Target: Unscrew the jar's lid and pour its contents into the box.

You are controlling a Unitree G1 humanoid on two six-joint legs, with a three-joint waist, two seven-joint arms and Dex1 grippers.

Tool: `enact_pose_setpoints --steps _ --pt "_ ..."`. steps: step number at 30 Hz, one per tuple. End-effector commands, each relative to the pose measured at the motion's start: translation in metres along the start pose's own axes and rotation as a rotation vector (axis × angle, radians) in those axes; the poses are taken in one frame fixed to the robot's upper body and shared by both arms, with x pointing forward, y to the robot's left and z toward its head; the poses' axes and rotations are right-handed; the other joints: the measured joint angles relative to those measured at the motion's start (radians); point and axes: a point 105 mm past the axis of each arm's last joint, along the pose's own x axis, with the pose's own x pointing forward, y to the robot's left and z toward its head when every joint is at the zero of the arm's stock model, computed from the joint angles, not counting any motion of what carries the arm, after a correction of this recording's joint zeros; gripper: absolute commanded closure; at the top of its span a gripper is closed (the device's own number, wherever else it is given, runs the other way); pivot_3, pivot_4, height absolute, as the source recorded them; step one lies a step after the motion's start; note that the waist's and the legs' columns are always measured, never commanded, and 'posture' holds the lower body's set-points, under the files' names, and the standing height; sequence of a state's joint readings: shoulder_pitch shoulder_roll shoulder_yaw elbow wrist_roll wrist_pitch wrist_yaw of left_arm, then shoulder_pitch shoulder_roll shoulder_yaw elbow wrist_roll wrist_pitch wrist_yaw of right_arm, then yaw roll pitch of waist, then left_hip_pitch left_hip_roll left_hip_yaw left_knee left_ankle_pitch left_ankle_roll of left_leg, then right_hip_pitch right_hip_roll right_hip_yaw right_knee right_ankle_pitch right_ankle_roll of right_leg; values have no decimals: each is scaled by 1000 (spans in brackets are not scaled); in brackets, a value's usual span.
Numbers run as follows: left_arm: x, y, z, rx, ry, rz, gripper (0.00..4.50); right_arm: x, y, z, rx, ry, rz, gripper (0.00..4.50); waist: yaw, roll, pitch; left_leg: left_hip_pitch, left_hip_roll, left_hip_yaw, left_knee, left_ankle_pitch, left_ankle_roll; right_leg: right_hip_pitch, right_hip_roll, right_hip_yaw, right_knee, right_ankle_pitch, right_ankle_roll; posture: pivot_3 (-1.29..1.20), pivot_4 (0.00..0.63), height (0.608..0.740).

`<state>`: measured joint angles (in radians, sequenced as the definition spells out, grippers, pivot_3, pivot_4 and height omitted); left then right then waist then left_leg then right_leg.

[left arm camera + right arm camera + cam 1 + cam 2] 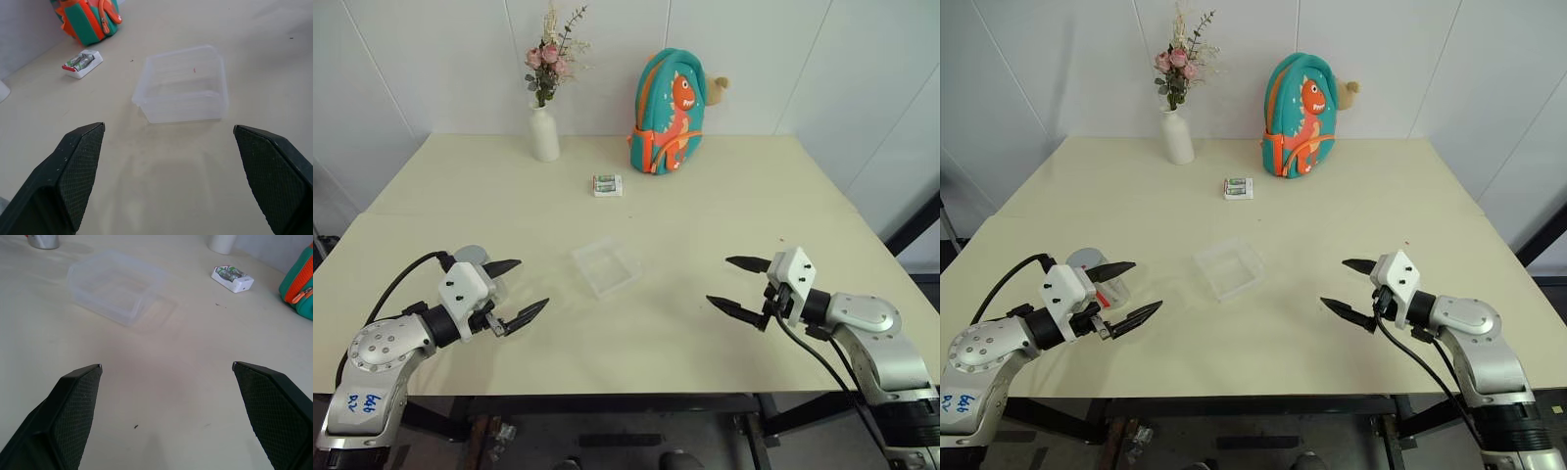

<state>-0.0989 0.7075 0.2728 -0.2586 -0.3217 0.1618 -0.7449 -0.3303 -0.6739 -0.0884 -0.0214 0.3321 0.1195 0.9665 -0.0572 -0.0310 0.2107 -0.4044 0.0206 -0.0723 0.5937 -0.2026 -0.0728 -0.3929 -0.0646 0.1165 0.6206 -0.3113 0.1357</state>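
Both arms are poised over the cream worktop [724, 196], nothing yet grasped. The left gripper [1124, 291], lower left of the frame, has its fingers spread wide and holds nothing; the right gripper [1349, 289], lower right, is equally wide and empty. The jar [1097, 274] stands at the left edge of the worktop, partly hidden behind the left gripper, just beside its upper finger; its lid [43, 240] appears in place, though the grey cap with its red mark is seen only partly, at the right wrist view's upper left. The contents cannot be made out. The box [606, 265] sits at centre frame, between the two grippers and apart from both.

The step in hand is judged to be the first reach for the jar. It would go best with one gripper closing squarely around the jar's body, low enough to leave the lid free, while the other takes the lid from above; the jar should stay upright until the lid is off.

Legible writing: blue handwritten marks on the left forearm, not clearly readable. The small white packet [608, 184] bears green marks, too small to read.
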Motion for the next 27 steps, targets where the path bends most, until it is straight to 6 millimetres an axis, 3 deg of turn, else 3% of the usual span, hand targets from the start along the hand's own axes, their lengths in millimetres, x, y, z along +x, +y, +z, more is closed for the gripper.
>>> enact_pose_setpoints --steps 1,7,13,18,21,27 --pt "-6 2 7 37 -4 9 11 3 0 13 -24 -45 -1 0 0 0 0 0 0 0 0 0 0 0 0 0 0 0 0 0 150 740" --pt "-24 -1 4 23 19 96 11 18 3 16 -12 -71 58 0 -6 0 0 0 1 1 0 0 -1 0 1 0 0 0 0 0 150 740" --pt "-69 -13 -15 -105 64 441 11 50 4 43 -7 -187 145 0 -16 0 0 1 3 2 0 -1 -1 0 2 1 0 0 0 0 150 740" --pt "-106 -6 -44 -220 166 766 11 70 11 65 -1 -276 190 0 -7 0 0 1 5 1 1 -1 -1 0 4 0 0 0 -1 0 150 740" --pt "-106 5 -53 -229 176 829 11 76 18 81 20 -319 243 0 1 0 0 1 5 1 3 -1 -1 0 5 1 0 1 -3 0 150 740" --pt "-79 23 -54 -232 75 761 11 79 22 87 20 -333 279 0 1 -2 -1 0 5 2 4 -1 -1 1 5 1 -3 2 -5 0 150 740"
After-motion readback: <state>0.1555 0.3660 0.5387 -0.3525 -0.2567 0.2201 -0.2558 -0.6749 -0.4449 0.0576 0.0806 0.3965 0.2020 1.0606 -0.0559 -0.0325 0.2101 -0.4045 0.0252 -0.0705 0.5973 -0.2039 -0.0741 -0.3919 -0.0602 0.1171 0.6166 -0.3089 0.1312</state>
